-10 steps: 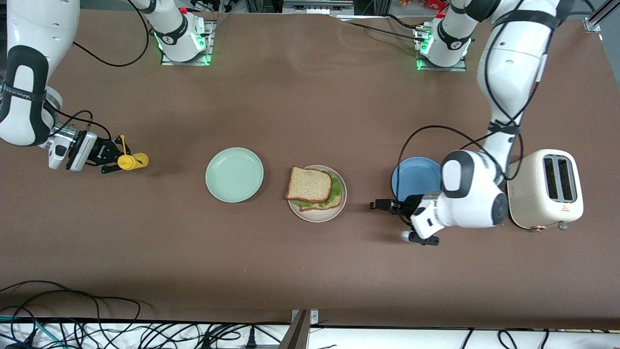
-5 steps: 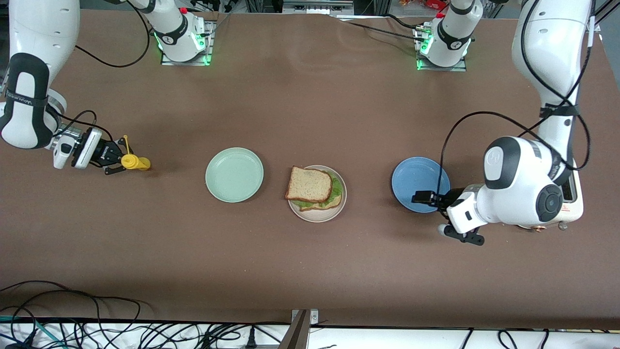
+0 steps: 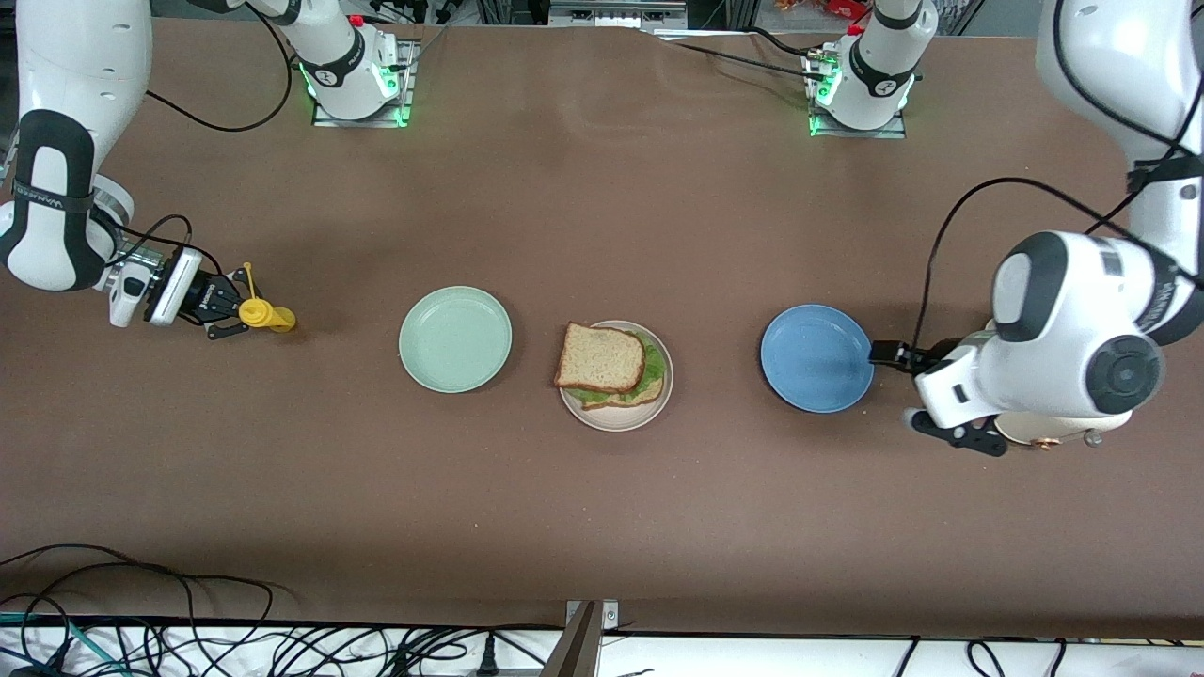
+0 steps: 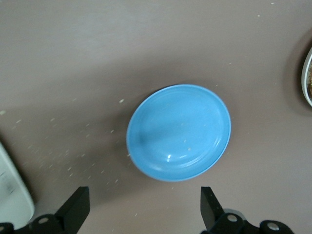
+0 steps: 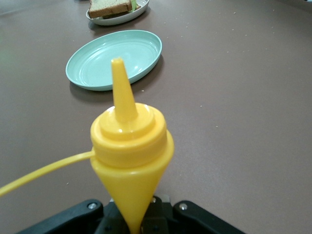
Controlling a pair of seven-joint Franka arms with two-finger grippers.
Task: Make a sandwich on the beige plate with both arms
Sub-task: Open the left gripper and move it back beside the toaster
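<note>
Retreating toward its end of the table, the spread-fingered left gripper (image 3: 884, 355) leaves the layered bread-and-lettuce sandwich (image 3: 609, 366) finished on the round beige plate (image 3: 616, 417), while the right gripper (image 3: 226, 308) pinches a yellow squeeze bottle (image 3: 263, 316).

Tan bread (image 3: 600, 356), green lettuce (image 3: 651, 373); beige plate (image 3: 622, 417); mint plate (image 3: 455, 338); blue plate (image 3: 815, 370); yellow bottle (image 3: 264, 316).
</note>
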